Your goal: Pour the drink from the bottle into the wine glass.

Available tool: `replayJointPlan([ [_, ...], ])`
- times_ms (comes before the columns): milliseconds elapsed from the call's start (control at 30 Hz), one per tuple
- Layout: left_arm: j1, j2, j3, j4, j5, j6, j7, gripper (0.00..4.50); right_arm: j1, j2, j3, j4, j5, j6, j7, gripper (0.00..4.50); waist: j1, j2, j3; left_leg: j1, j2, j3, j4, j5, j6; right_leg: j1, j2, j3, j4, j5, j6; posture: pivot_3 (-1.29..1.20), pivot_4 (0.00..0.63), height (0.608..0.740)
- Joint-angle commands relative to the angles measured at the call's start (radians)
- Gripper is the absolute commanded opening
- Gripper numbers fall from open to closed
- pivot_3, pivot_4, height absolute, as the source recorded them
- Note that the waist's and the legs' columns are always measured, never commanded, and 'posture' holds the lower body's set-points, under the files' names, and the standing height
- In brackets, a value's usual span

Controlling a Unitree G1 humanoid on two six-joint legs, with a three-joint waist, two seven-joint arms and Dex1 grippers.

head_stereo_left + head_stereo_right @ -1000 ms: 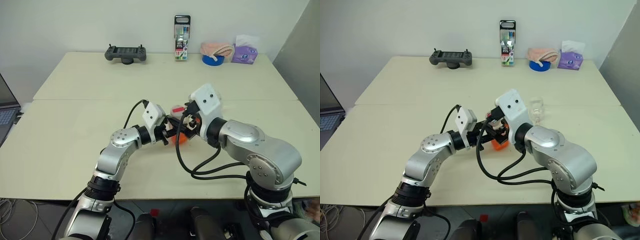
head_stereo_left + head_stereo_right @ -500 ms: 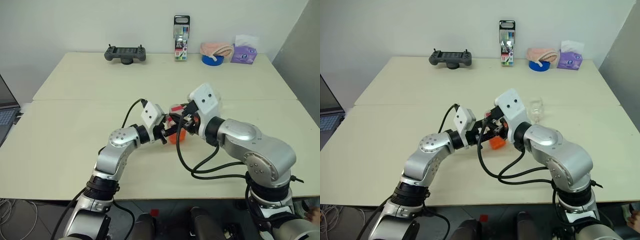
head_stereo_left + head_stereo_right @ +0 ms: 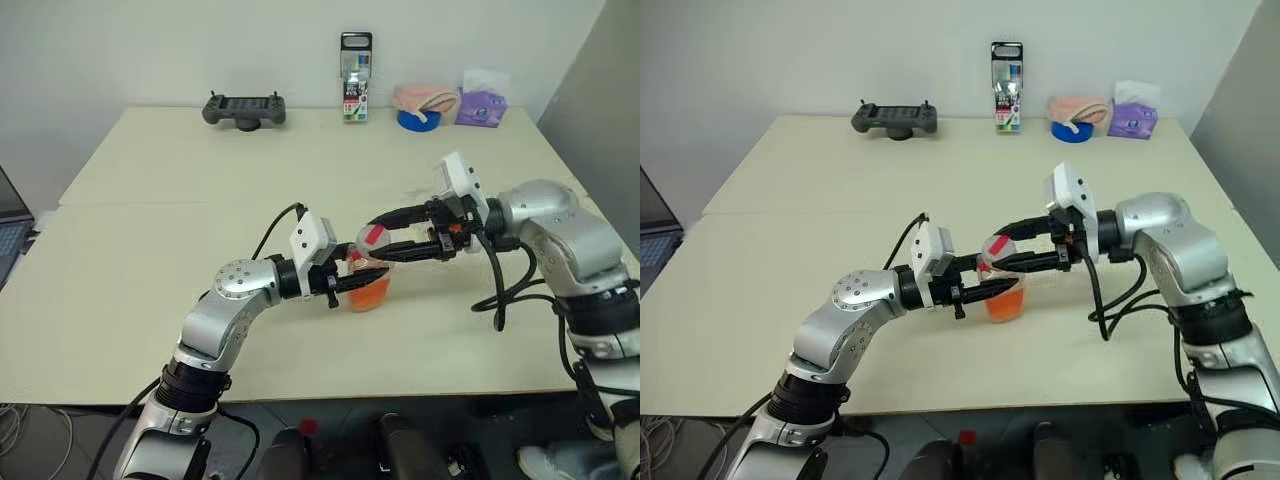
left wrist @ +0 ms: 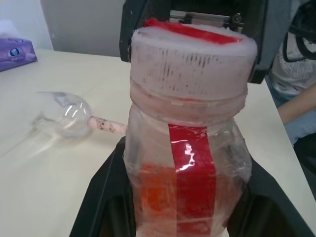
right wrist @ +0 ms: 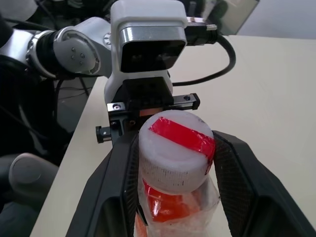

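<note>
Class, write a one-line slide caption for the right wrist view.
Right gripper closes around the bottle cap while left gripper holds it.

1. Bottle: clear thin plastic, crinkled, glossy; red label strip shiny like tape.
2. Cap: whitish plastic, matt, ribbed around the side.
3. Drink: translucent orange.
4. Wine glass: clear, smooth, glossy.
5. Left gripper and right gripper: matt black plastic fingers.
6. Table: pale, smooth, matt.
7. Far right: purple tissue pack, glossy wrap; pink cloth, soft.
</note>
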Motion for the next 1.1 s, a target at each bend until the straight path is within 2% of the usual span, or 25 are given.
replayJointPlan([
  [33, -0.005, 0.014, 0.069, -0.064, -0.038, -0.013, 0.02, 1.74, -0.028, -0.018, 0.026, 0.106, -0.078, -0.091, 0.094, 1.83, 0.0, 0.0, 0.0, 0.0, 0.0, 0.0, 0.0, 0.0, 0.0, 0.0, 0.0, 0.0, 0.001, 0.0, 0.0, 0.0, 0.15, 0.74],
  [233, 0.004, 0.014, 0.065, -0.076, -0.038, -0.013, 0.041, 1.74, -0.055, -0.02, 0.019, 0.134, -0.086, -0.083, 0.066, 1.83, 0.006, 0.0, 0.0, -0.001, -0.001, 0.0, 0.001, 0.0, -0.001, 0.0, -0.001, 0.001, 0.001, 0.003, -0.005, 0.0, 0.15, 0.74],
  [433, -0.008, 0.011, 0.057, -0.045, -0.027, -0.032, 0.044, 1.72, -0.046, -0.004, -0.051, 0.095, -0.082, -0.063, -0.037, 3.89, 0.015, 0.0, 0.0, -0.002, -0.001, 0.0, 0.001, 0.0, -0.001, -0.001, -0.002, 0.001, 0.0, 0.003, -0.005, 0.0, 0.15, 0.74],
  [533, -0.024, 0.005, 0.057, -0.019, -0.02, -0.043, 0.041, 1.72, -0.017, -0.008, -0.08, 0.037, -0.083, -0.014, -0.104, 3.9, 0.016, 0.0, 0.0, -0.002, -0.002, 0.0, 0.001, 0.0, -0.001, -0.001, -0.002, 0.001, 0.0, 0.003, -0.005, 0.0, 0.15, 0.74],
  [767, -0.04, 0.001, 0.055, 0.02, -0.014, -0.066, 0.029, 1.72, 0.154, -0.044, -0.172, -0.289, 0.025, 0.227, -0.265, 3.9, 0.018, 0.0, 0.0, -0.004, -0.002, -0.001, 0.001, 0.0, -0.001, -0.001, -0.002, 0.0, -0.001, 0.003, -0.005, 0.0, 0.15, 0.74],
  [933, -0.078, 0.004, 0.068, 0.092, 0.005, -0.103, 0.027, 1.72, 0.27, 0.053, -0.292, -0.575, 0.13, 0.5, -0.593, 3.9, 0.017, 0.0, 0.0, -0.004, -0.002, -0.001, 0.002, 0.0, -0.001, -0.001, -0.002, 0.0, 0.0, 0.003, -0.005, 0.0, 0.15, 0.74],
  [1100, -0.107, -0.003, 0.069, 0.163, 0.017, -0.14, 0.019, 1.72, 0.305, 0.248, -0.304, -0.731, 0.111, 0.675, -0.934, 3.9, 0.016, 0.0, 0.0, -0.003, -0.002, -0.001, 0.004, 0.001, -0.002, -0.001, -0.002, 0.001, 0.003, 0.002, -0.004, 0.0, 0.15, 0.74],
])
